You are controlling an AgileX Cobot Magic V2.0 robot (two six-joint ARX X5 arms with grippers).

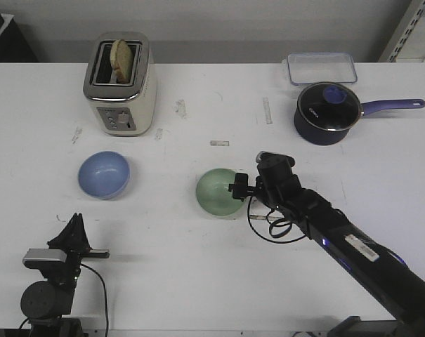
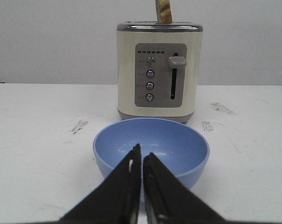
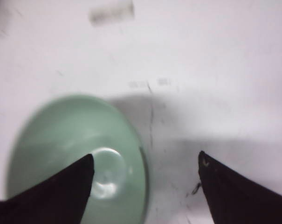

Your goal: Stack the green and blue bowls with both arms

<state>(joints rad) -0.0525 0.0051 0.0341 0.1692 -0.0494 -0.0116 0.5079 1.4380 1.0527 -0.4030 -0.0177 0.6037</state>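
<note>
Right claw (image 3: pixel 145 161) spread wide astride green bowl (image 1: pixel 218 191) rim; left claw (image 2: pixel 141 151) pinched closed, short of blue bowl (image 1: pixel 103 174).

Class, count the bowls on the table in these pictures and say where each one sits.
2. The blue bowl sits in front of the toaster on the left; the green bowl sits mid-table, at the right gripper. None seems hidden.

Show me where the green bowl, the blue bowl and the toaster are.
green bowl (image 1: pixel 216 191), front view, inside of the bowl.
blue bowl (image 1: pixel 103 174), front view, middle of its hollow.
toaster (image 1: pixel 121 88), front view, cream side wall.
</note>
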